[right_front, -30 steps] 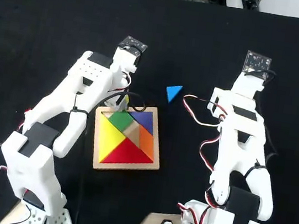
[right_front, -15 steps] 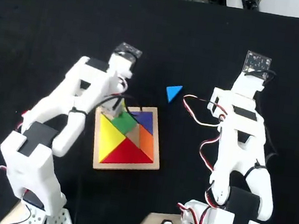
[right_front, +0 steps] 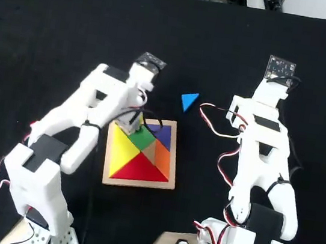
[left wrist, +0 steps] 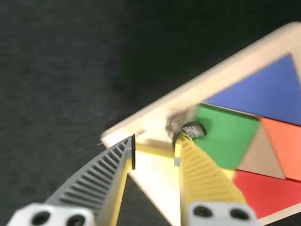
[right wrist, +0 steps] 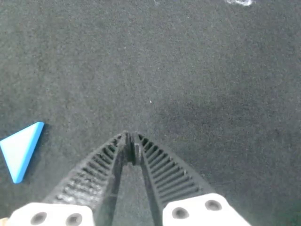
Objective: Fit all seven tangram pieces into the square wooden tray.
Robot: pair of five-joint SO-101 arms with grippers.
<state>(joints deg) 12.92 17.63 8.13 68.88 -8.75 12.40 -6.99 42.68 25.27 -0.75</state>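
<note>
The square wooden tray (right_front: 139, 183) lies in the middle of the black table and holds yellow, red, green, dark blue and orange pieces. A small triangular patch of bare wood (right_front: 149, 150) shows at its centre. My left gripper (right_front: 134, 120) is at the tray's far left corner. In the left wrist view its fingers straddle the tray's rim (left wrist: 141, 126), one outside and one inside by the green piece (left wrist: 225, 136). A light blue triangle (right_front: 189, 101) lies on the table beyond the tray. My right gripper (right wrist: 130, 141) is shut and empty over bare table, with the light blue triangle (right wrist: 21, 150) off to its side.
The right arm (right_front: 262, 148) stretches along the right side of the table, its wrist at the far end. The black cloth reaches the table's far edge, where white objects and cables lie.
My left gripper has moved slightly toward the near side at the tray's corner. The tray has slid a little right and turned to sit squarer. The right arm and blue triangle have not moved.
</note>
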